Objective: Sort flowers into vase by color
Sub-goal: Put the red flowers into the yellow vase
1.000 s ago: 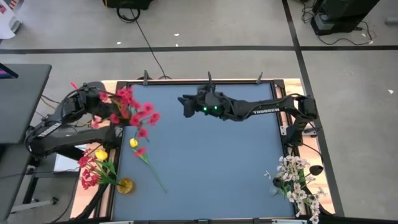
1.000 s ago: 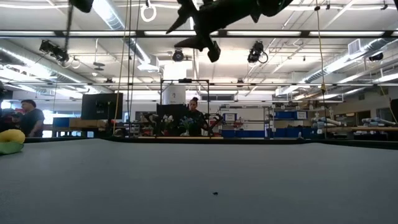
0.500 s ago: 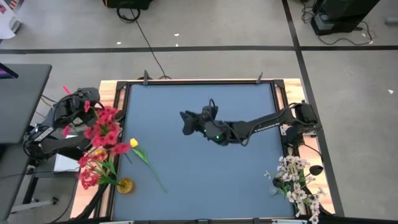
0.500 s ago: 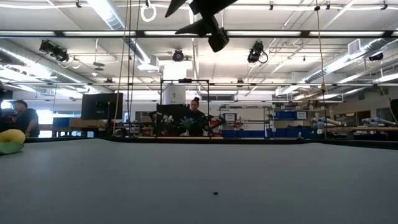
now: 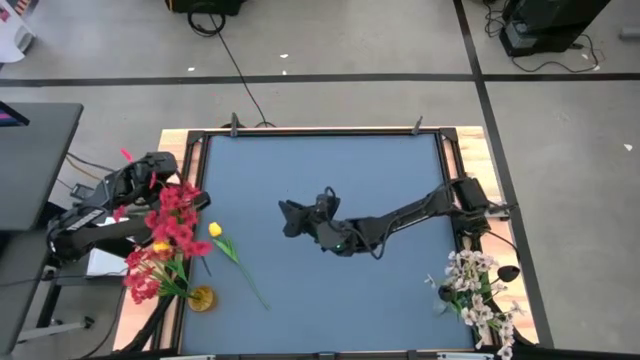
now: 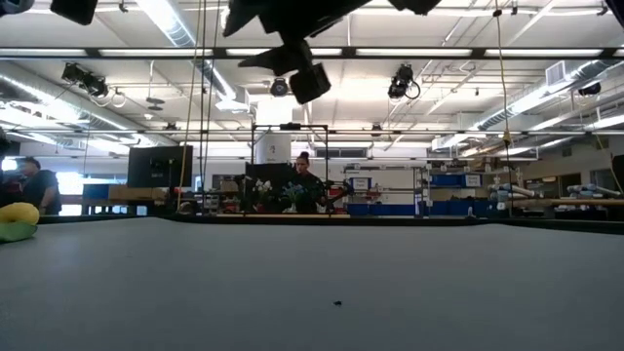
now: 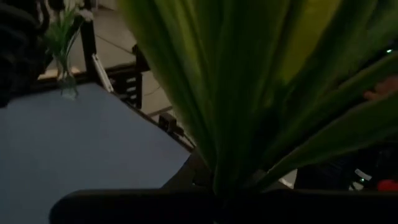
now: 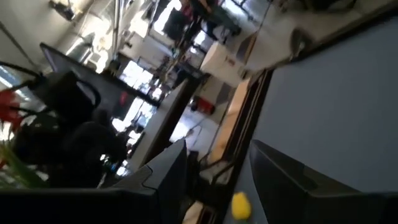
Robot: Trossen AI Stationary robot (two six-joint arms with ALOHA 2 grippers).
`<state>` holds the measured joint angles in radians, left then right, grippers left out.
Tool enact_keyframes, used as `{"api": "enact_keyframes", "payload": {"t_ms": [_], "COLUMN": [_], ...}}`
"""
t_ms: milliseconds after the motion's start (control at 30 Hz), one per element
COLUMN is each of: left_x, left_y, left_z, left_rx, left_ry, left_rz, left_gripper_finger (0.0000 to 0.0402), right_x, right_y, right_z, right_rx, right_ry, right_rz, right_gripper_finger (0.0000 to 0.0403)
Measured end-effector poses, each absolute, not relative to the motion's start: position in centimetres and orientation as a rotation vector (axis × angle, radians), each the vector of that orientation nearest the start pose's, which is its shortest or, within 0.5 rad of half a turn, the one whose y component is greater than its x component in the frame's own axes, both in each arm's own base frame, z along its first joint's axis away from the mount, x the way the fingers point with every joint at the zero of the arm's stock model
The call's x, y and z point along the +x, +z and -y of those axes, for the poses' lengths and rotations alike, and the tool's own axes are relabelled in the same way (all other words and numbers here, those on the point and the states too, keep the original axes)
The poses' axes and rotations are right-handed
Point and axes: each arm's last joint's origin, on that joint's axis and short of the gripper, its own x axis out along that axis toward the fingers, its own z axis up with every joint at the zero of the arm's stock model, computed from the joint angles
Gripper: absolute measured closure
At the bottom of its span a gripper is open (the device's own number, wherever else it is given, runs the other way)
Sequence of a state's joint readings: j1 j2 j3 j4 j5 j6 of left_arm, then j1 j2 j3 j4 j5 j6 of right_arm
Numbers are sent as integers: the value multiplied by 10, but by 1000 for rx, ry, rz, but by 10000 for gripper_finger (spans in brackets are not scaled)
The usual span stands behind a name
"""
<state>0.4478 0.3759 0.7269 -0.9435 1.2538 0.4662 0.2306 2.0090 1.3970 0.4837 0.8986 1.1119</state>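
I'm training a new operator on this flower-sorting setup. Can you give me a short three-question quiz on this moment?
1. True or false: the left gripper holds a red flower stem.
2. Where do the white flowers stand? A) near-right corner of the table B) far-left corner C) table centre
3. Which flower lies loose on the blue table top?

Key:
1. True; its jaws are shut on the stem.
2. A.
3. The yellow tulip, near the left edge; the right gripper, jaws open and empty, hangs over the middle.

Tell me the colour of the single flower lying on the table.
Yellow tulip; the high view shows it best.
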Motion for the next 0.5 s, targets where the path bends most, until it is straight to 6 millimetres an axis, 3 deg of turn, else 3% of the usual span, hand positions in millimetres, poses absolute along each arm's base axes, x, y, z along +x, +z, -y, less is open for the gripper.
{"api": "enact_keyframes", "payload": {"t_ms": [167,500], "left_x": [55,54], "left_y": [298,301], "left_z": [7,11], "left_rx": [-83,-200], "left_ry": [-895,-965], "left_rz": [-233,-287], "left_gripper_finger": [394,394], "right_x": [457,459], "right_y": [233,232], "right_z": [-85,-85], "right_rx": [1049,1052], "right_ry": [-598,-572], "right_rz": [248,224], "right_gripper_finger": [219,219]}}
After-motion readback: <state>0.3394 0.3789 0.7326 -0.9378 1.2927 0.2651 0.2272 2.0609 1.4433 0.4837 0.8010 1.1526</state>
